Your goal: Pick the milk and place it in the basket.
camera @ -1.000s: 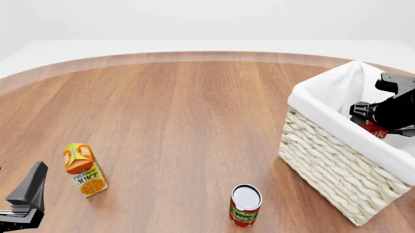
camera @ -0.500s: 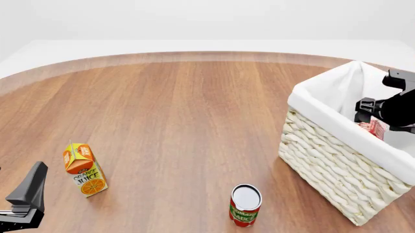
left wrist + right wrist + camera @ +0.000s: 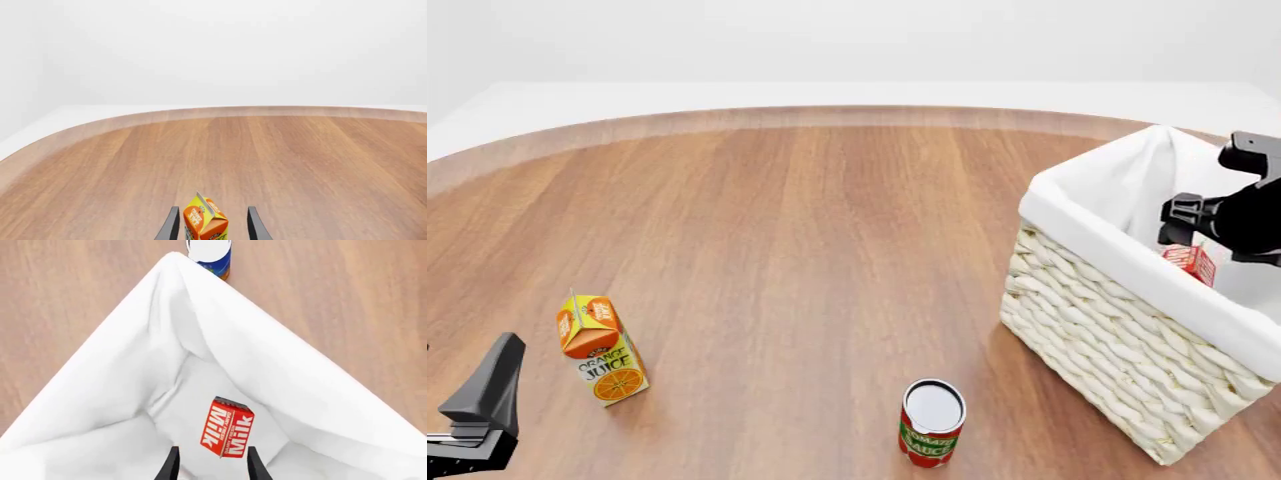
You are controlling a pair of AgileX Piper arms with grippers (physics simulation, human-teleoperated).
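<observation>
Juice carton (image 3: 599, 349) and can (image 3: 933, 422) stand upright on table (image 3: 827, 230)

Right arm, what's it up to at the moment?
The right gripper hangs open above the basket, with the milk lying loose on the white lining below its fingers. The left gripper sits idle, open, near the orange juice carton. A tomato sauce can stands on the table.

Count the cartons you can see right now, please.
2. The milk is inside the basket on the right, below the right gripper. The orange juice carton stands on the table's near left.
</observation>
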